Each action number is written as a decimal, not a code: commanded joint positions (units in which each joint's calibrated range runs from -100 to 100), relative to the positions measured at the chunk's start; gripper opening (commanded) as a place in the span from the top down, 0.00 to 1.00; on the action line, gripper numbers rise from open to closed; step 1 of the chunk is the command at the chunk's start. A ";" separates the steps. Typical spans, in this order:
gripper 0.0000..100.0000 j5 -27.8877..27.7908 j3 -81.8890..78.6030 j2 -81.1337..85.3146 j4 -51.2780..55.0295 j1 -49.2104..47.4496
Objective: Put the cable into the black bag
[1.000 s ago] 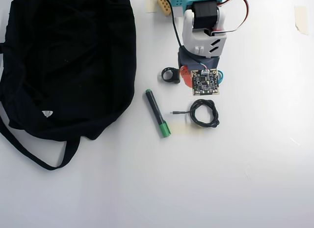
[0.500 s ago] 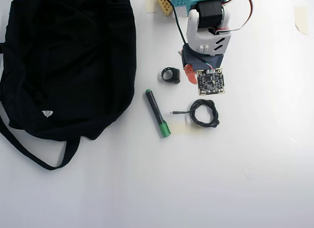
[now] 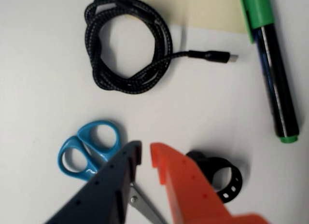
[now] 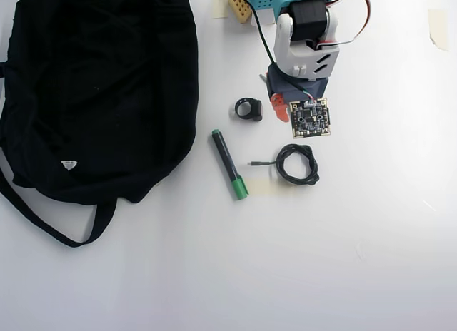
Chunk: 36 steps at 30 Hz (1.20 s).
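The cable (image 4: 298, 165) is a thin black braided cord in a small coil on the white table, its short tail and metal plug (image 3: 212, 56) pointing at the marker. In the wrist view the cable (image 3: 128, 45) lies ahead of my gripper (image 3: 146, 154), apart from it. A narrow slit separates the dark blue and orange jaws, and nothing is between them. In the overhead view my gripper (image 4: 284, 115) hangs above the scissors, short of the coil, next to the camera board. The black bag (image 4: 100, 88) fills the left side, far from the cable.
A black marker with green cap (image 4: 230, 165) lies between bag and cable. Beside the orange finger (image 3: 183, 185) sits a small black plastic ring (image 3: 227, 178). Blue-handled scissors (image 3: 89, 149) lie under the jaws. A pale tape patch (image 3: 212, 11) lies under the cable.
The arm's head has shifted a little to the right and back, and the blue scissors handle that showed beside it in the overhead view is now covered.
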<state>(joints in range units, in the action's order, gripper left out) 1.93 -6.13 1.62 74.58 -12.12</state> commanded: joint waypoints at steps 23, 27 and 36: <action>0.97 3.79 2.81 -8.26 -7.91 -0.74; 0.90 5.88 3.89 -8.34 -7.83 -1.12; 0.79 10.18 4.07 -10.66 -7.14 -2.09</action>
<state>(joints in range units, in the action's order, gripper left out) 10.23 -4.80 -8.92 67.37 -13.81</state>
